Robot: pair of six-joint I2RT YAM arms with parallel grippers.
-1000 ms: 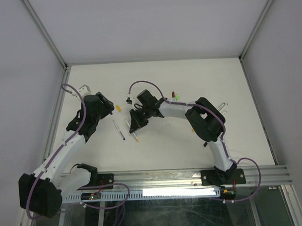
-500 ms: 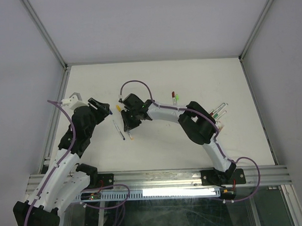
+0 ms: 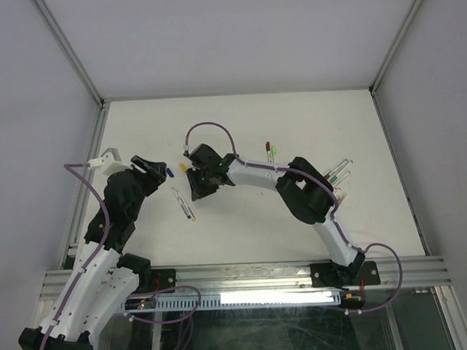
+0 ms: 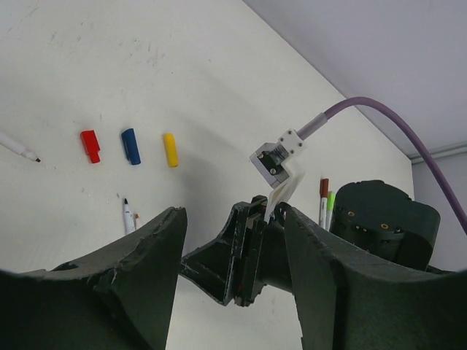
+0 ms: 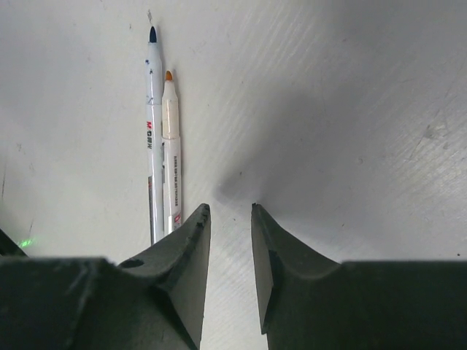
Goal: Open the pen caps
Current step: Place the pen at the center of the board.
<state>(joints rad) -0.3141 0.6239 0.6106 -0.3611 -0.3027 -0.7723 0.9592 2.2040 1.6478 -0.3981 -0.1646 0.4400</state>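
Three loose pen caps lie in a row in the left wrist view: red (image 4: 90, 145), blue (image 4: 130, 146) and yellow (image 4: 170, 149). The top view shows the blue cap (image 3: 170, 172) and the yellow cap (image 3: 183, 167). My left gripper (image 3: 153, 165) is open and empty just left of them (image 4: 233, 213). My right gripper (image 3: 195, 185) is slightly open and empty, low over the table (image 5: 230, 208). Two uncapped pens, blue-tipped (image 5: 152, 109) and orange-tipped (image 5: 170, 146), lie side by side just left of its fingers and show in the top view (image 3: 187, 205).
Two capped pens, red (image 3: 269, 148) and green (image 3: 274, 151), lie behind the right arm. More pens (image 3: 338, 171) lie at the right beside the right arm's elbow. Another uncapped pen tip (image 4: 20, 148) shows at the far left of the left wrist view.
My right gripper has moved left and the orange-tipped pen now lies beside the blue-tipped one. My left arm has drawn back to the left, uncovering the blue cap.
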